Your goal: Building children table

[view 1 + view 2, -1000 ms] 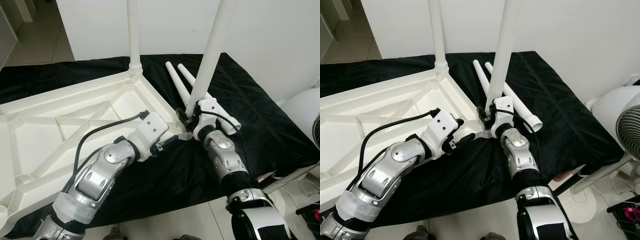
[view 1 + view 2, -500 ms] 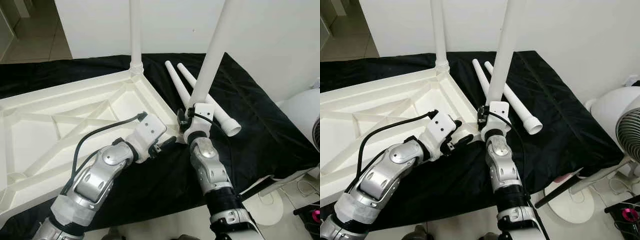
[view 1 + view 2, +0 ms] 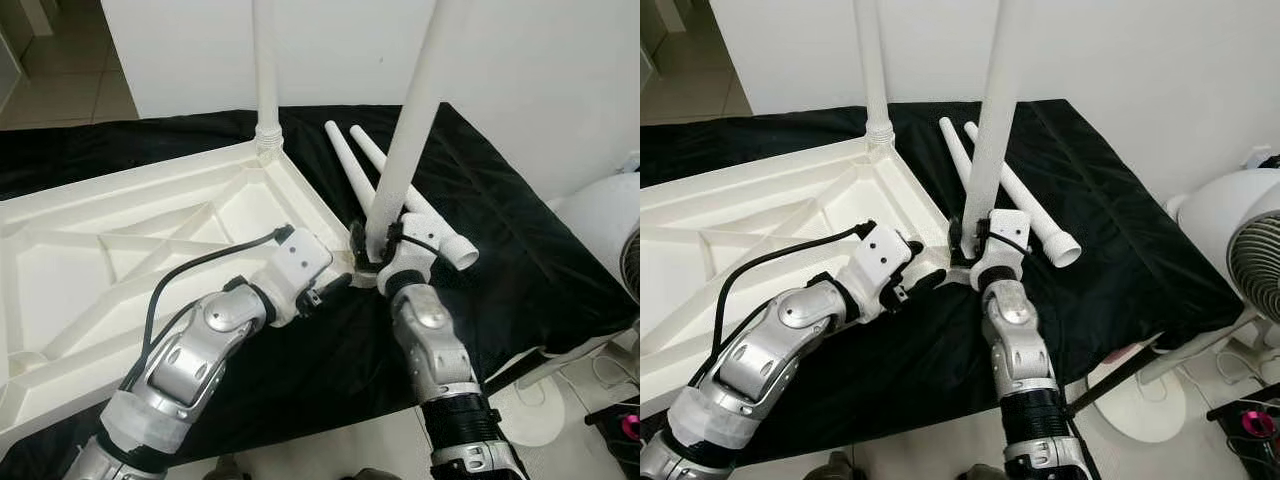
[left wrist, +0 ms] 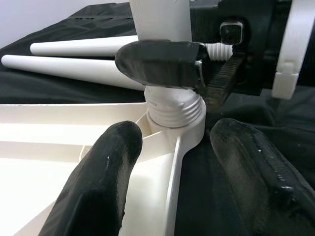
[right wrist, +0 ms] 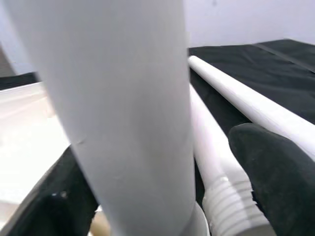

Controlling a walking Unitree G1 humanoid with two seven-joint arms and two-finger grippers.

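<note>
The white children's table top (image 3: 150,240) lies upside down on a black cloth (image 3: 500,240). One white leg (image 3: 265,70) stands screwed into its far corner. My right gripper (image 3: 372,245) is open around a second leg (image 3: 410,110), which stands almost upright with its threaded end (image 4: 174,105) in the near right corner socket. My left gripper (image 3: 325,290) is open just in front of that corner, one finger (image 4: 98,187) on each side of the socket. Two loose legs (image 3: 350,165) lie side by side on the cloth behind the corner. The second leg (image 5: 123,98) stands between the right gripper's pads.
A white wall rises close behind the cloth. A white fan (image 3: 1240,240) on a round base stands on the floor at the right. Tiled floor shows at the far left, beyond the cloth.
My right forearm has swung left, under the second leg. The leg now stands a little straighter with its foot at the corner socket. The left gripper has barely moved.
</note>
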